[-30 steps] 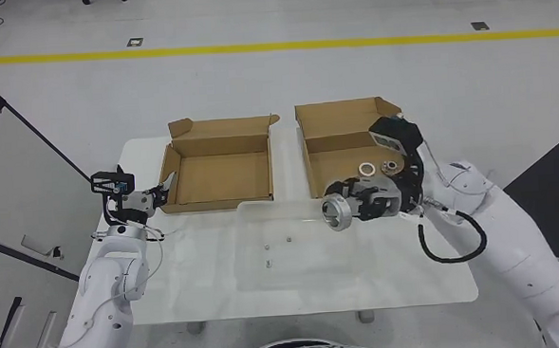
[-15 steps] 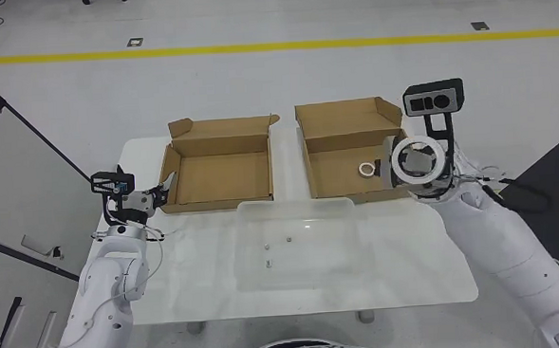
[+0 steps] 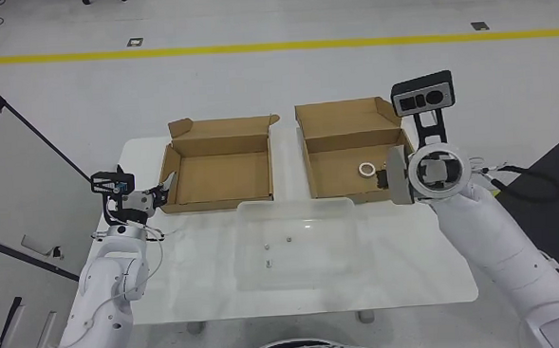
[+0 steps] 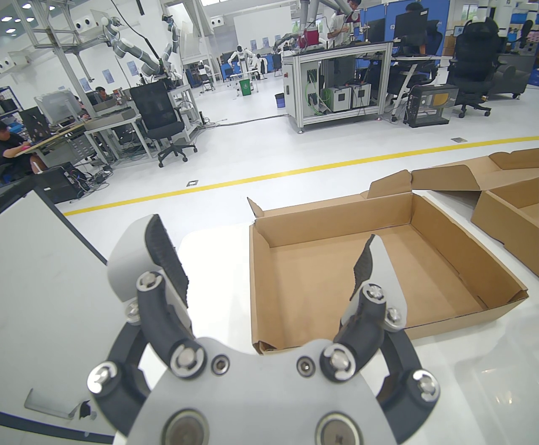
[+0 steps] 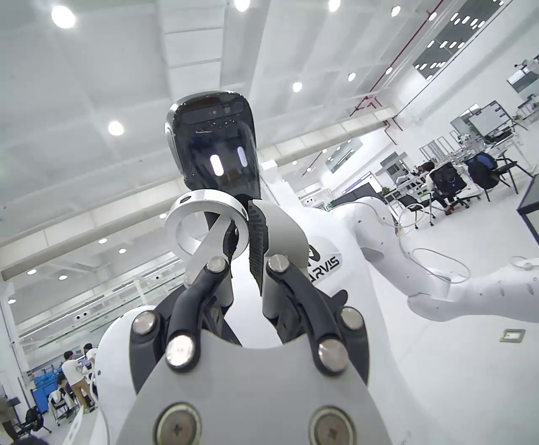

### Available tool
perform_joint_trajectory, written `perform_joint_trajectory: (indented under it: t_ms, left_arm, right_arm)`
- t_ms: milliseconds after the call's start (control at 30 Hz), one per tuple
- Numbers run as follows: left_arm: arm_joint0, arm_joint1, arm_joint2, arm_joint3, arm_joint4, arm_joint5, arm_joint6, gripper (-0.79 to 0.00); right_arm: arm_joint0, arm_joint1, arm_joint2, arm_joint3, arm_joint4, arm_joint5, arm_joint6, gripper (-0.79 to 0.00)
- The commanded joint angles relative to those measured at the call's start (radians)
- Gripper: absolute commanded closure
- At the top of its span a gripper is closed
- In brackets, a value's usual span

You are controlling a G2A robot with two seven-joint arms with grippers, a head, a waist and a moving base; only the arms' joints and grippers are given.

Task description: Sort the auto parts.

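- A clear tray [image 3: 295, 203] is sitting on the white surface [image 3: 190, 274] closest to the robot, with three small parts [image 3: 267, 264] lying apart from one another on its floor.
- The left gripper [image 4: 263, 229] is hovering at the surface's left edge, just beside the left cardboard box [image 3: 221, 177]. Its jaws are standing spread, gripping nothing.
- The right gripper [image 5: 240, 215] is hanging raised and tilted upward near the right side of the right cardboard box [image 3: 340, 157]. Its jaws are pinching a shiny metal ring [image 5: 206, 201] by its rim.
- Farthest back, the two open boxes are standing side by side, and a small white ring [image 3: 366, 168] is lying inside the right one.
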Motion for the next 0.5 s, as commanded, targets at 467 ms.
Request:
perform_joint_trajectory:
  t_ms: [467]
  left_arm:
    - [0.000,0.000,0.000,0.000,0.000,0.000,0.000,-0.785]
  right_arm:
    - [0.054,-0.051,-0.068,-0.061,0.059,0.145,-0.082,0.000]
